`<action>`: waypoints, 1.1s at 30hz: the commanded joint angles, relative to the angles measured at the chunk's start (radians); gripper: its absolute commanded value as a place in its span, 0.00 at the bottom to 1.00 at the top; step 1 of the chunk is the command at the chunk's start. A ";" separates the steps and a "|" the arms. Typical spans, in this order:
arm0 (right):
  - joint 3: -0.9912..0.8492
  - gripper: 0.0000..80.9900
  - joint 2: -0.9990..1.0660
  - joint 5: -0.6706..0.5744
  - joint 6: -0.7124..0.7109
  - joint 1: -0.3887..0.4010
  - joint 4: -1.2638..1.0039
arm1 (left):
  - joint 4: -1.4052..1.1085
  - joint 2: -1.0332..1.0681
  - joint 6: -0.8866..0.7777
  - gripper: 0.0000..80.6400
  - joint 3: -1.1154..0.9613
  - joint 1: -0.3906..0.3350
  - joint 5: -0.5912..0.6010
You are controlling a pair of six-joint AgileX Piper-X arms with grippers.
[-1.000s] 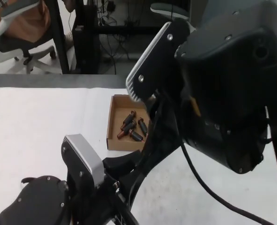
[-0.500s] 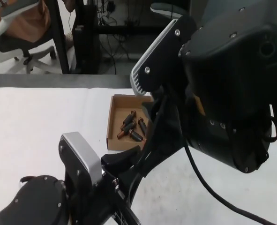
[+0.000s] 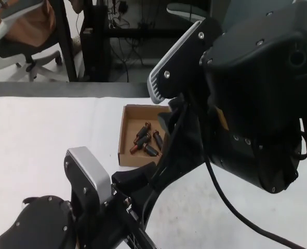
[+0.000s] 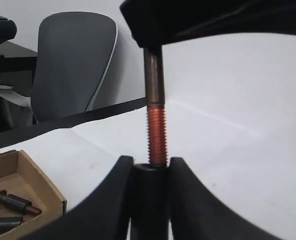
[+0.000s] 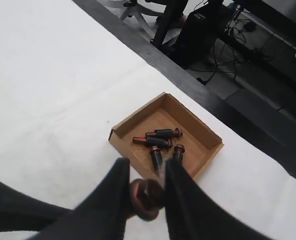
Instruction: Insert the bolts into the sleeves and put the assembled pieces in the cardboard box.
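In the left wrist view my left gripper (image 4: 150,166) is shut on a dark sleeve (image 4: 149,192) held upright. A copper bolt (image 4: 157,125) hangs straight above it, its threaded end at the sleeve's mouth. My right gripper (image 5: 145,167) is shut on the bolt's head (image 5: 145,199), which shows between its fingers in the right wrist view. The cardboard box (image 5: 198,135) lies on the white bench beyond, with several assembled pieces (image 5: 160,141) inside. The box (image 3: 131,116) and its pieces (image 3: 145,139) also show in the high view, beside the two arms.
The white bench (image 3: 39,140) stretches wide to the left of the box. Its dark far edge (image 3: 65,89) runs across, with office chairs (image 3: 18,36) and desk legs behind. The large right arm (image 3: 247,104) stands over the lower left arm (image 3: 85,181).
The right arm has shifted slightly up and to the right in the high view. The left arm's wrist has edged a little to the left. Both stay shut on their parts.
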 commanded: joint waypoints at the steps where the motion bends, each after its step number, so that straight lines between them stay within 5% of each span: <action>1: 0.003 0.01 -0.003 -0.037 0.022 0.002 -0.005 | -0.064 -0.004 -0.008 0.02 -0.010 0.000 -0.005; 26: 0.005 0.01 0.015 -0.024 -0.025 0.002 -0.003 | -0.117 -0.004 -0.008 0.02 -0.010 0.000 -0.002; 31: 0.005 0.01 0.015 -0.155 0.002 0.009 0.003 | -0.117 -0.004 -0.008 0.02 -0.010 0.000 -0.005; 33: 0.005 0.11 0.015 -0.209 0.002 0.009 0.003 | -0.117 -0.004 -0.008 0.02 -0.010 0.000 -0.005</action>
